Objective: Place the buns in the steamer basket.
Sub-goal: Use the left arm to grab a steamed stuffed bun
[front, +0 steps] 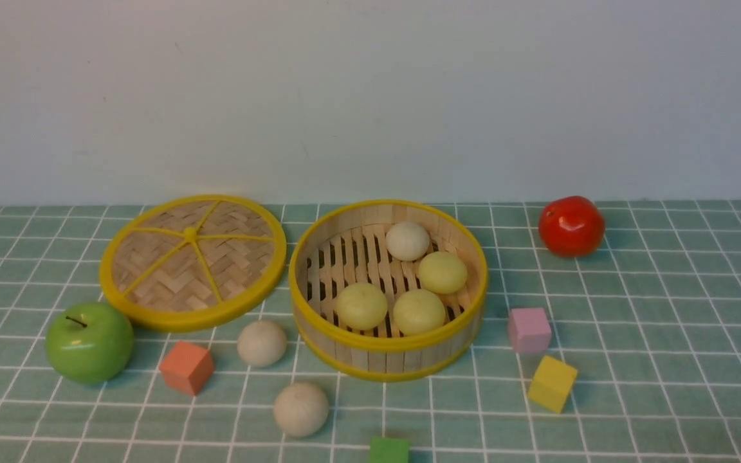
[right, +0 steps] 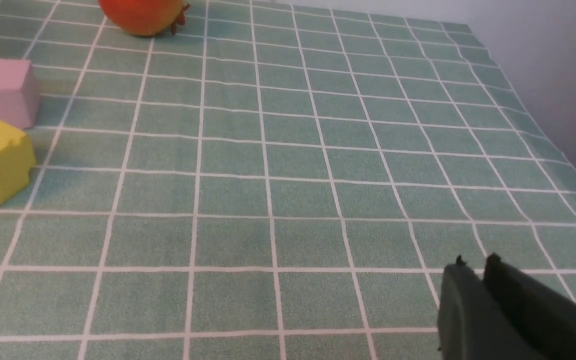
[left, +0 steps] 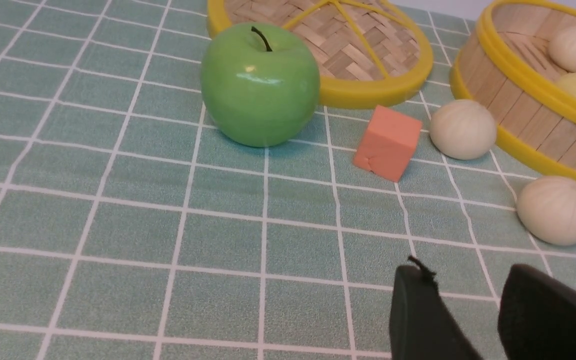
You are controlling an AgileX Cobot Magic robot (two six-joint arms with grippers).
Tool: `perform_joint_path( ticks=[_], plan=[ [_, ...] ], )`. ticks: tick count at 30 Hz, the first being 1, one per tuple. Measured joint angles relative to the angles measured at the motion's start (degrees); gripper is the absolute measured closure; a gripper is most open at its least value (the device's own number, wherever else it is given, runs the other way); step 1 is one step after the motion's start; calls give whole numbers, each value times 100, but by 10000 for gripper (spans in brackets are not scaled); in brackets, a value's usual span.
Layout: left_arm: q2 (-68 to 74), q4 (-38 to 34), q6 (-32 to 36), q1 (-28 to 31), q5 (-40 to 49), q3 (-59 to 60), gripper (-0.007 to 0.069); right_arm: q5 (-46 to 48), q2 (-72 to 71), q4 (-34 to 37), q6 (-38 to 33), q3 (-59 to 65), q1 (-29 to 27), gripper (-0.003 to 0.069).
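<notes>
The steamer basket [front: 388, 357] stands mid-table, holding one off-white bun [front: 407, 241] and three yellow-green buns [front: 442, 272] [front: 361, 306] [front: 419, 311]. Two off-white buns lie on the cloth to its front left, one [front: 262, 343] close to the basket and one [front: 301, 409] nearer me. Neither gripper shows in the front view. In the left wrist view my left gripper [left: 468, 272] is open and empty above the cloth, short of the nearer bun [left: 557, 210]; the other bun [left: 463, 129] lies beyond. My right gripper [right: 477, 262] is empty, its fingers almost together.
The flat woven lid [front: 192, 260] lies left of the basket, with a green apple [front: 89, 342] and an orange cube [front: 186, 366] in front of it. A pink cube [front: 529, 330], a yellow cube [front: 552, 383] and a red fruit [front: 571, 226] sit right. A green cube [front: 389, 450] is at the front edge.
</notes>
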Motion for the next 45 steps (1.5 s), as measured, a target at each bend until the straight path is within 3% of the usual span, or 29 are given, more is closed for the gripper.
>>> perform_joint_path(
  ticks=[45],
  plan=[
    [0,0,0,0,0,0,386,0,0,11,-4,-2,0,549]
  ],
)
